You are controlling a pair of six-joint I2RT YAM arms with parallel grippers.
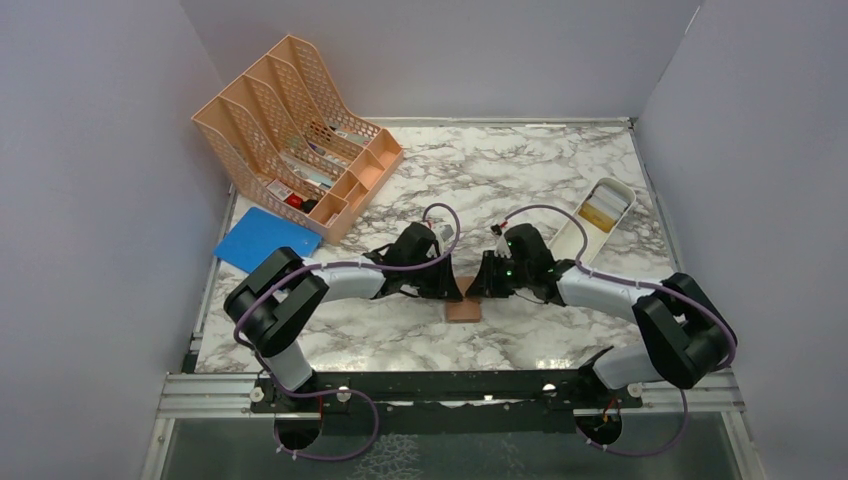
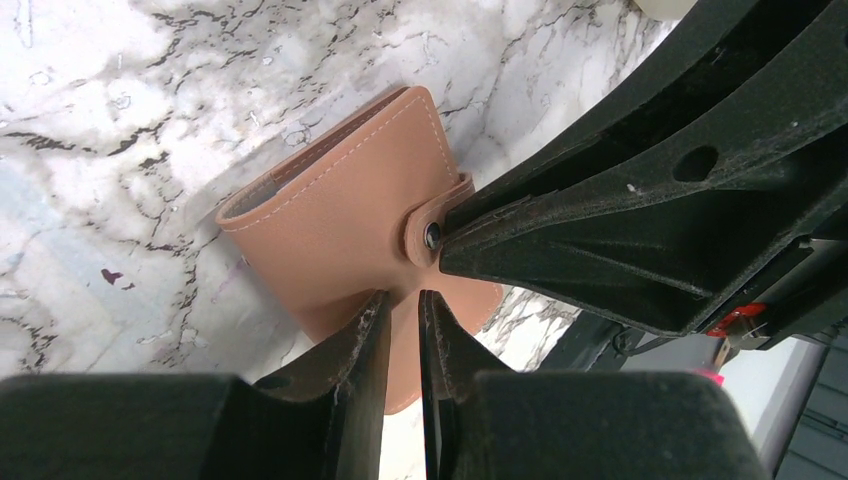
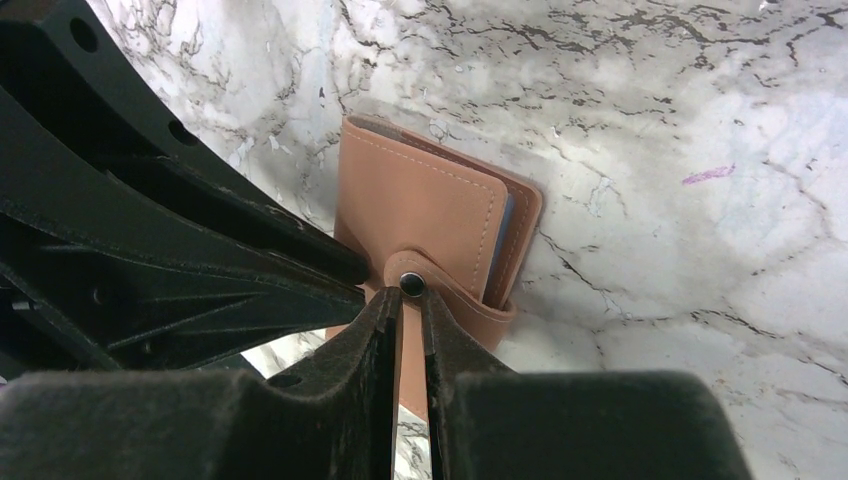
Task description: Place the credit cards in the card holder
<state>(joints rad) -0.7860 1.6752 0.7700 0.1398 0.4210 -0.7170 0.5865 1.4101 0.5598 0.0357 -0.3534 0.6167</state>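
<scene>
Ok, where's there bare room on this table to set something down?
Bare marble table lies far-middle, between the peach organiser and the white tray, and in the near strip between the card holder and the mounting rail. Crowded: the centre, where left gripper and right gripper meet on the card holder.

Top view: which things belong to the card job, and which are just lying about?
Job: card holder; credit cards, in the white tray.
Lying about: peach mesh organiser and its contents; blue folder.
</scene>
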